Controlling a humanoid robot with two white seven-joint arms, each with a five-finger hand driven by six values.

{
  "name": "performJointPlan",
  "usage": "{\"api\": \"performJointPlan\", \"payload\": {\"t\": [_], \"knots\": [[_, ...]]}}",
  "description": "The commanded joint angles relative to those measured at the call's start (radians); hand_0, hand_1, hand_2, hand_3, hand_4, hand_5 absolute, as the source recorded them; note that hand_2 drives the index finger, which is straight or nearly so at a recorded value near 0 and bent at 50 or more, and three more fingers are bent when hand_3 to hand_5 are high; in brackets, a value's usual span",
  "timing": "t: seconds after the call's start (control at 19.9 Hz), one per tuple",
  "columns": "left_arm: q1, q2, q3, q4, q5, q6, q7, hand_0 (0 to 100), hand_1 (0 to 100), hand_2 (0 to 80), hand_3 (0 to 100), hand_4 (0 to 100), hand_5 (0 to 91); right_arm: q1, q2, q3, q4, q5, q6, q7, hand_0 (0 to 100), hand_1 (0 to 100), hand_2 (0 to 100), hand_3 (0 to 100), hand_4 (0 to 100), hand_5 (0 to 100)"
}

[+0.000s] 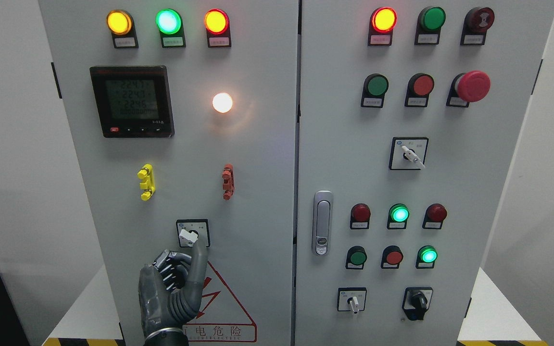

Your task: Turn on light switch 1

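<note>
Light switch 1 (192, 233) is a small rotary selector with a white knob (188, 235) on a black-framed plate, low on the left cabinet door (258, 192). My left hand (176, 283), dark grey, rises from the bottom edge below it. One long finger (199, 259) points up and its tip touches the lower right side of the knob. The other fingers (171, 263) are curled in below the plate and hold nothing. Above the switch, a round white lamp (222, 102) glows. My right hand is out of view.
The left door also carries a digital meter (132, 102), three lit pilot lamps along the top, a yellow clip (145, 182) and a red clip (228, 181). The right door has a handle (322, 222), push buttons, a red mushroom button (472, 86) and other selectors.
</note>
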Motion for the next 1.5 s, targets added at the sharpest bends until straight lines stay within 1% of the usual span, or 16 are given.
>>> {"api": "performJointPlan", "payload": {"t": [0.0,0.15,0.3,0.45,0.55,0.65,0.75,0.85,0.9,0.95,1.05,1.15,1.2,1.35,1.4,1.45], "knots": [[0.128,0.023,-0.012,-0.013,0.0,-0.114,-0.009,9,38,69.8,100,100,88.3,0.0,0.0,0.0,0.0,0.0,0.0,0.0,0,0,0,0,0,0],[0.292,0.043,0.0,0.005,0.002,-0.35,-0.07,9,37,68.8,100,100,88.0,0.0,0.0,-0.001,0.0,0.0,0.0,0.0,0,0,0,0,0,0],[0.478,0.089,0.034,0.089,0.017,-0.519,-0.099,9,32,64.2,100,100,85.4,0.0,-0.001,-0.001,0.0,0.0,0.0,0.0,0,0,0,0,0,0],[0.581,0.133,0.105,0.267,0.037,-0.772,-0.15,10,28,59.7,100,100,82.0,0.0,-0.001,0.0,0.0,0.0,0.0,0.0,0,0,0,0,0,0],[0.614,0.153,0.135,0.414,0.066,-0.869,-0.157,9,26,54.6,100,100,76.9,0.0,0.0,0.0,0.0,0.0,0.0,0.0,0,0,0,0,0,0],[0.638,0.167,0.146,0.604,0.129,-0.945,-0.194,9,26,47.9,90,98,71.4,0.0,0.0,-0.001,0.0,0.0,0.0,0.0,0,0,0,0,0,0],[0.636,0.166,0.148,0.848,0.178,-0.992,-0.255,10,27,39.9,79,86,59.4,0.0,0.0,0.0,0.0,0.0,0.0,0.0,0,0,0,0,0,0],[0.624,0.155,0.146,1.099,0.184,-1.041,-0.315,11,27,26.7,62,71,41.6,0.0,0.0,0.0,0.0,0.0,0.0,0.0,0,0,0,0,0,0],[0.607,0.147,0.145,1.227,0.184,-1.05,-0.338,12,27,22.5,57,65,36.0,0.0,0.0,0.0,0.0,0.0,0.0,0.0,0,0,0,0,0,0],[0.583,0.137,0.14,1.356,0.183,-1.049,-0.363,12,27,16.5,47,55,21.8,0.0,0.0,0.0,0.0,0.0,0.0,0.0,0,0,0,0,0,0],[0.518,0.106,0.137,1.598,0.183,-1.035,-0.418,14,27,10.1,39,47,13.5,0.0,0.0,0.0,0.0,0.0,0.0,0.0,0,0,0,0,0,0],[0.463,0.092,0.134,1.766,0.175,-0.986,-0.47,13,27,3.9,25,32,0.2,0.0,-0.001,-0.001,0.0,0.0,0.0,0.0,0,0,0,0,0,0],[0.455,0.091,0.131,1.801,0.172,-0.925,-0.496,13,27,2.8,23,30,0.0,0.0,-0.001,0.0,0.0,0.0,0.0,0.0,0,0,0,0,0,0],[0.454,0.087,0.132,1.808,0.184,-0.658,-0.561,17,26,0.0,15,23,0.0,0.0,0.0,0.0,0.0,0.0,0.0,0.0,0,0,0,0,0,0],[0.455,0.087,0.134,1.808,0.183,-0.597,-0.584,20,24,0.0,13,21,0.0,0.0,-0.001,0.0,0.0,0.0,0.0,0.0,0,0,0,0,0,0],[0.454,0.087,0.131,1.808,0.181,-0.56,-0.587,22,23,0.0,9,17,0.0,0.0,0.0,0.0,0.0,0.0,0.0,0.0,0,0,0,0,0,0]]}}
